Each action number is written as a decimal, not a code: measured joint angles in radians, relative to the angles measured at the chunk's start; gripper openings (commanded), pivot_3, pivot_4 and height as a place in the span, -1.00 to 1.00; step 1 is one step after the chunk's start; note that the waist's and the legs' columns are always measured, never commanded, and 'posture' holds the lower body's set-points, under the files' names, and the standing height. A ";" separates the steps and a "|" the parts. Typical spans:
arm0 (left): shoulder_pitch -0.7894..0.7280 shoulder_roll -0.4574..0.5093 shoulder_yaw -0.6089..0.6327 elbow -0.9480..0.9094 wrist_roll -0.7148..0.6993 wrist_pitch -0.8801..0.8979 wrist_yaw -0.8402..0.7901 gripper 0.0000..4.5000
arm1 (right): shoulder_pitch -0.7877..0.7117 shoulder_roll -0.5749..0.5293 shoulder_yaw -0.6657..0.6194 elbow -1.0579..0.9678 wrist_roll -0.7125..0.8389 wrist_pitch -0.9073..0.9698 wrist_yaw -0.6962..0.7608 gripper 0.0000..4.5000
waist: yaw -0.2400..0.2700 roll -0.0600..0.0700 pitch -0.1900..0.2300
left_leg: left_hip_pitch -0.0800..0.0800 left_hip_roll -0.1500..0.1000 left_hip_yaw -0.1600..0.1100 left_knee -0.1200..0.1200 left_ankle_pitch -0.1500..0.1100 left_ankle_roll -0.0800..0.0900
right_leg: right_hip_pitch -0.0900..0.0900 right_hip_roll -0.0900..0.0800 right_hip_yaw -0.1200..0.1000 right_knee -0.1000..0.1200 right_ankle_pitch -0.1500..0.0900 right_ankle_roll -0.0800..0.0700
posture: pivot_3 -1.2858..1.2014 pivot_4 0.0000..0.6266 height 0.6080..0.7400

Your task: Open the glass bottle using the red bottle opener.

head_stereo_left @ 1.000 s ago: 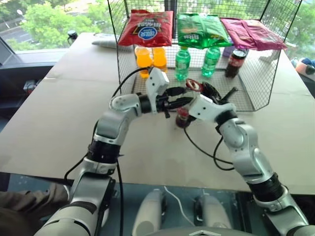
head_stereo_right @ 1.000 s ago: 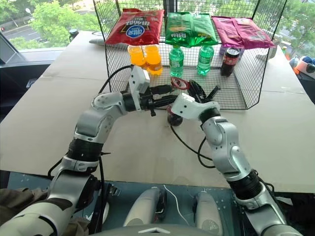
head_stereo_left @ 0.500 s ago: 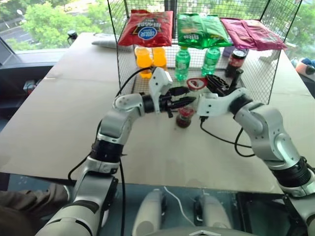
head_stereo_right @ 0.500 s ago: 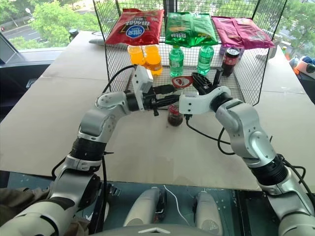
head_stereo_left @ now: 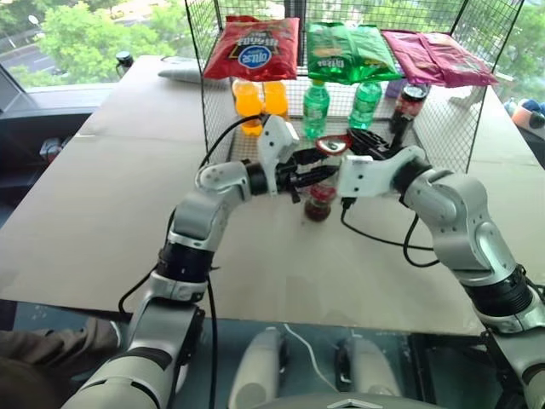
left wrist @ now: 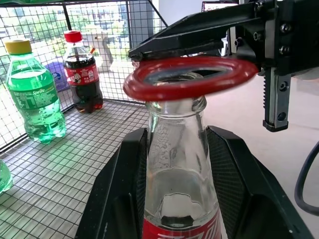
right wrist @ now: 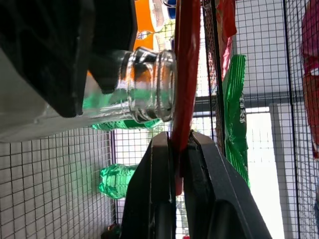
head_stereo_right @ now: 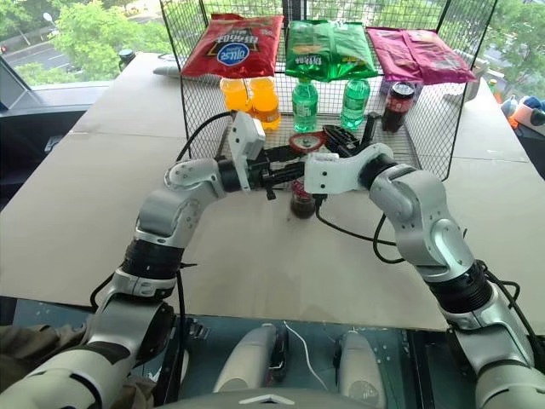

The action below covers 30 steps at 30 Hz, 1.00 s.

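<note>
Two tools meet mid-bench: left tool (left wrist: 179, 164) clamps the glass bottle (left wrist: 178, 164) neck, right tool (right wrist: 174, 164) pinches the red bottle opener (left wrist: 192, 77) over its mouth. Keep the bottle steady, lever gently.

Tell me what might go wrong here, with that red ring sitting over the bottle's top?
1. The opener lies over the mouth of the bottle, and no cap shows under it; if it catches the rim, it could tip the bottle.
2. The left pincer grips only the neck, so the bottle might swing or slip and spill cola.
3. The right pincer pinches the thin opener edge-on; it could twist out of that grip.
</note>
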 measured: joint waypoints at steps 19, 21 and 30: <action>0.042 0.006 0.010 -0.024 -0.009 -0.039 0.002 -0.32 | 0.158 0.386 -0.557 -0.511 0.618 1.377 0.354 -1.00 | 0.000 0.001 0.000 | -0.001 0.000 -0.001 -0.003 -0.003 -0.005 | -0.003 -0.001 -0.001 -0.001 0.002 -0.003 | 0.03 -0.52 1.00; 0.053 0.008 0.012 -0.025 -0.009 -0.062 -0.001 -0.32 | 0.232 0.392 -0.592 -0.454 0.702 1.408 0.370 -1.00 | -0.002 0.002 0.000 | 0.000 0.000 -0.001 -0.004 -0.003 -0.005 | -0.003 -0.002 -0.001 -0.001 0.002 -0.003 | 0.03 -0.52 1.00; 0.065 0.012 0.009 -0.005 -0.008 -0.137 -0.024 -0.32 | 0.218 0.317 -0.585 -0.050 0.926 1.408 0.247 -0.47 | -0.014 0.003 0.000 | -0.001 -0.001 0.000 -0.007 -0.003 -0.005 | -0.003 -0.003 -0.001 -0.004 0.002 -0.003 | 0.03 -0.52 1.00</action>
